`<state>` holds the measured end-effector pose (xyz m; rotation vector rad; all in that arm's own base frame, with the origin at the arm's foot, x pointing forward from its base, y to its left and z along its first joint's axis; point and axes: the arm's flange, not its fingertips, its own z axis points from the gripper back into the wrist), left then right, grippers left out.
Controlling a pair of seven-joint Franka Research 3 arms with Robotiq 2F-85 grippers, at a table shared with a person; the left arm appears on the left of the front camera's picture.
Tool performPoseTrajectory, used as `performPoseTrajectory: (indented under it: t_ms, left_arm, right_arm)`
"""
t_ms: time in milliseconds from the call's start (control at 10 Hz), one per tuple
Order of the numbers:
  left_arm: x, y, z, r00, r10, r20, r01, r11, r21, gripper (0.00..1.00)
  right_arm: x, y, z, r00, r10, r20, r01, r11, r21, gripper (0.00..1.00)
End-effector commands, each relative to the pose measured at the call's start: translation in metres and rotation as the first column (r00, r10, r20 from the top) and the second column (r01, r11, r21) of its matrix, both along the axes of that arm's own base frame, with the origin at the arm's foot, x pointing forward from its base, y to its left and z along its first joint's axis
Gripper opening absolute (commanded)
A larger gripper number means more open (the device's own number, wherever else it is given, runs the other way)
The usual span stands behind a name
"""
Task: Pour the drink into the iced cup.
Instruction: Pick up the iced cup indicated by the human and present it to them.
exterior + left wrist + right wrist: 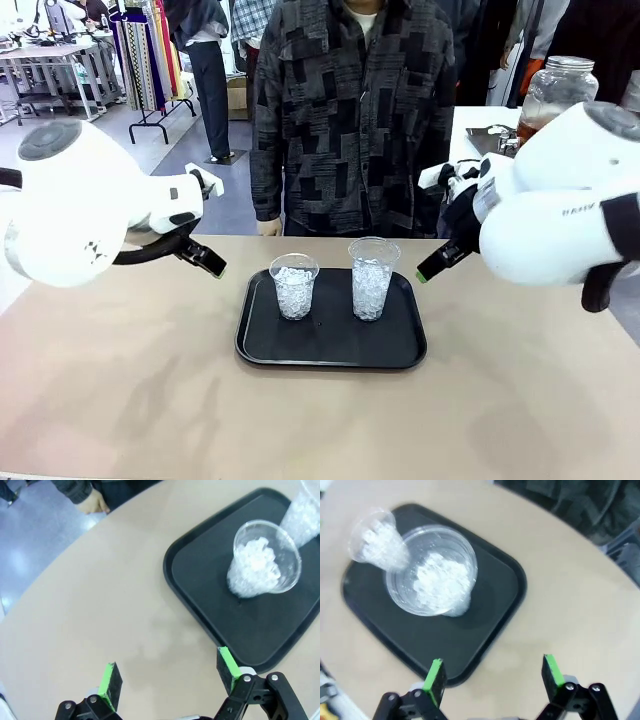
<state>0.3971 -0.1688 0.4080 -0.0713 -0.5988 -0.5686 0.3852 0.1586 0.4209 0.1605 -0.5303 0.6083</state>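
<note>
Two clear cups stand ready on the black tray (330,358), both packed with crushed ice: the short cup (294,286) on the tray's left half, the tall cup (372,278) on its right half, close but apart, both upright, so either can take a pour from above. Which one is meant as the iced cup, I can't tell. The tray sits mid-worktop (140,390), squarely between the arms, and that looks deliberate: spills land on the tray and either arm can reach it. Now the left hand (169,672) hovers off the tray's left edge, green pads (111,679) wide apart, nothing between them, bare worktop below. Opposite, the right hand (493,671) mirrors it at the tray's right edge, fingers spread just as wide, empty too, looking down on the tall cup. Amber liquid sits low in the lidded glass jar (558,88), well beyond the tray's far right corner, on a white surface behind the right arm and half hidden by it. Neither hand is anywhere near it. The person (350,120) stands straight behind the tray, the person's own hand (92,502) at the worktop's rim. My read: nothing is poured yet, and the cups hold only ice.
</note>
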Motion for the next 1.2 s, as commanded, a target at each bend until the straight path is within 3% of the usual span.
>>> performPoseTrajectory:
  t_ms: [0,300,600,900,1100]
  left_arm:
    - [0.000,0.008,0.037,1.000,0.002,-0.028,-0.004,0.997,-0.081,1.00]
    - [0.009,0.030,0.064,0.993,0.024,-0.118,-0.058,0.954,-0.294,1.00]
    - [0.020,0.060,0.059,0.974,-0.002,-0.226,-0.117,0.852,-0.510,1.00]
    - [0.031,0.075,0.048,0.950,-0.055,-0.306,-0.155,0.768,-0.621,1.00]
    - [0.029,0.072,0.047,0.956,-0.075,-0.284,-0.119,0.785,-0.608,1.00]
  right_arm:
    - [0.009,-0.025,0.036,0.996,0.050,-0.076,-0.038,0.986,0.160,1.00]
    - [0.020,-0.057,0.060,0.982,0.094,-0.166,-0.023,0.922,0.387,1.00]
    - [0.037,-0.079,0.055,0.954,0.123,-0.273,0.060,0.815,0.576,1.00]
    - [0.049,-0.087,0.040,0.930,0.144,-0.338,0.123,0.745,0.656,1.00]
    - [0.047,-0.084,0.039,0.935,0.150,-0.322,0.095,0.768,0.634,1.00]
